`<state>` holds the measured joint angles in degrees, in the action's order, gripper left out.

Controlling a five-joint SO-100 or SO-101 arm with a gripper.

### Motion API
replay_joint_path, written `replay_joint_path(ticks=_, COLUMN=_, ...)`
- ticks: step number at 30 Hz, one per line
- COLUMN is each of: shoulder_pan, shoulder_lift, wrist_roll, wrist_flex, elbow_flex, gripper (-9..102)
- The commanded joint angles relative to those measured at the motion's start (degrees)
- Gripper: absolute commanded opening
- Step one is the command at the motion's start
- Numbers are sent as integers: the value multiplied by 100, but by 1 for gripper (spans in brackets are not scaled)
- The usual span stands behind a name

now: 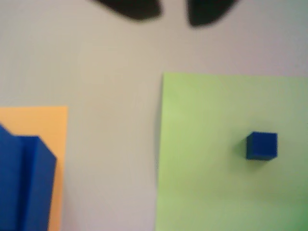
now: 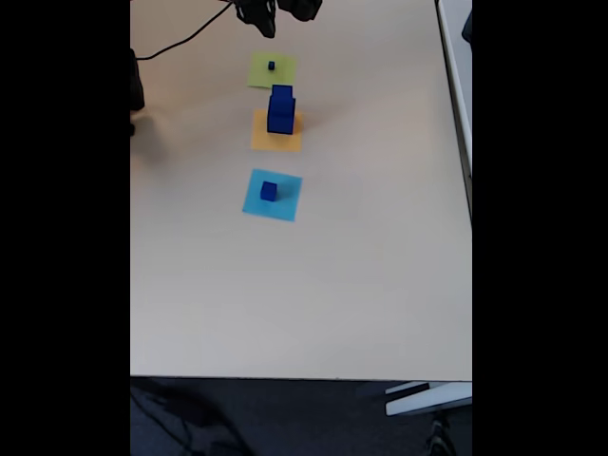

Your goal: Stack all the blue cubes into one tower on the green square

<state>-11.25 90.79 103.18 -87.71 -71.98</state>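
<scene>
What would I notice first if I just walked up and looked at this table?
Probably the three coloured paper squares in a row on the pale table: the green square, the orange square and the light-blue square. A tall pile of dark blue cubes stands on the orange one. A tiny cube sits on the green one, and a small cube on the light-blue one.

Matt paper green square (image 1: 211, 159), smooth matt blue cubes (image 1: 262, 146), smooth pale table (image 2: 361, 285).
</scene>
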Motion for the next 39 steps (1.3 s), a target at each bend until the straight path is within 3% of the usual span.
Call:
replay_joint_path(ticks=1, shoulder_pan=-264, shoulder_lift=-176, wrist_roll=290, wrist_flex=-105, elbow_flex=571, gripper=0)
replay_joint_path(ticks=13, shoulder_pan=-677, shoulder_lift=-870, wrist_roll=642, wrist_flex=826, elbow_flex=466, gripper=0)
replay_joint_path(ticks=18, shoulder_pan=-791, shoulder_lift=-1529, wrist_roll=712, wrist_flex=501, elbow_flex=1143, gripper=0)
replay_joint_path(ticks=39, shoulder_pan=-1301, shoulder_lift=-2232, wrist_roll=1336, wrist_flex=615, elbow_flex=686, gripper=0)
